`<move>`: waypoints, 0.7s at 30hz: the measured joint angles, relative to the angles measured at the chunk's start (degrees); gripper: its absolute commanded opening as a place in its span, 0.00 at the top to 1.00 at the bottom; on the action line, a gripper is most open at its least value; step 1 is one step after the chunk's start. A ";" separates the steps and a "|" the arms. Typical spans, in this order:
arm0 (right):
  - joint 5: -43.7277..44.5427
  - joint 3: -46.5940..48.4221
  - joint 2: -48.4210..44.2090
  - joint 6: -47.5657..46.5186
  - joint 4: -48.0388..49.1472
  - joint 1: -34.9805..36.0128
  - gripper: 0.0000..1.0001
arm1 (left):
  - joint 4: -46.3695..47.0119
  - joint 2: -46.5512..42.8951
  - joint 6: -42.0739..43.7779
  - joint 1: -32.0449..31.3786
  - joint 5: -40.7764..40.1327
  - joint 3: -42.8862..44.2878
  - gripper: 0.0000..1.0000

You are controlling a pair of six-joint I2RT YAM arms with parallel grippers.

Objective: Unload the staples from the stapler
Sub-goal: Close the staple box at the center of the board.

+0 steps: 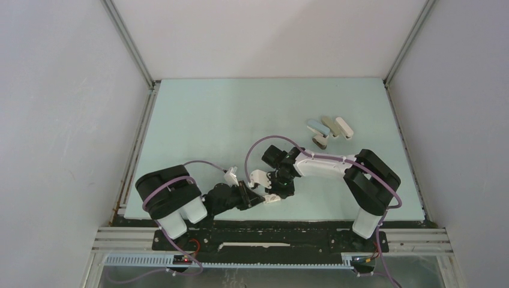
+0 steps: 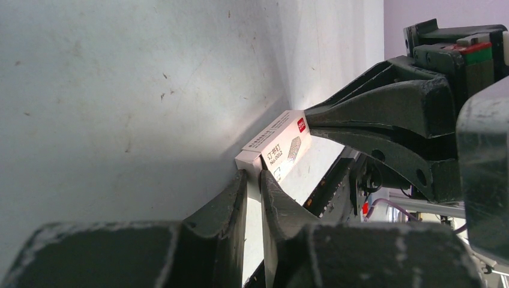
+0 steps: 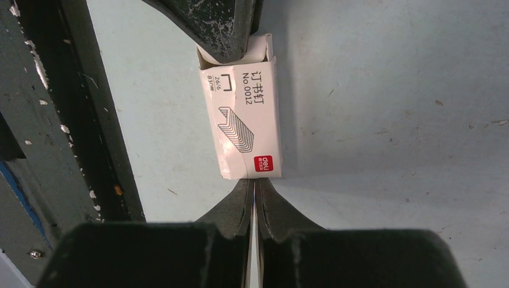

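Near the front edge of the table [image 1: 204, 120], top external view: the left gripper [image 1: 259, 201] and the right gripper [image 1: 279, 192] meet tip to tip at a small white box [image 1: 271, 198]; the stapler [image 1: 313, 126], pale blue, lies at the far right, well apart from both grippers, clustered with a beige item [image 1: 328, 125], a white item [image 1: 344, 127] and a dark grey-brown item [image 1: 320, 142]; no staples can be made out.

Left wrist view: the left gripper [image 2: 253, 180] is clenched on one end of the small white box [image 2: 279, 144], with a white strip of card showing between its fingers; the right gripper [image 2: 307, 120] meets the opposite, red-marked end; the box lies against the table surface.

Right wrist view: the right gripper [image 3: 254, 191] is pinched almost fully together on a thin pale sliver at the red-marked end of the box [image 3: 243, 120]; this is judged to be an end flap, though the frame does not settle it; the left gripper [image 3: 231, 48] holds the far end, where card flaps stand open around it; the contents are hidden.

Step in hand, as a judgement: preparation only; the box is being opened or steadied, probably as a receptacle; unloading of the stapler has not begun.

Next move calls for: set the box down with its open end accessible; free at least one gripper; carry it across to the far right; select the pale-blue body, not its close neighbours; hold it with one arm so the other can open the magazine.
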 measured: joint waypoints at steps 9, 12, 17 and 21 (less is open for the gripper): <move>0.26 0.00 0.00 0.00 0.00 0.24 0.89 | 0.04 0.00 0.00 0.00 0.09 0.00 0.81; 0.26 0.00 0.00 0.00 0.00 0.24 0.89 | 0.07 0.00 0.00 0.00 0.17 0.00 0.79; 0.26 0.00 0.00 0.00 0.00 0.24 0.89 | 0.11 0.00 0.00 0.00 0.20 -0.04 0.77; 0.24 0.02 0.02 0.00 0.00 0.24 0.89 | 0.33 0.00 -0.02 0.09 0.22 -0.15 0.76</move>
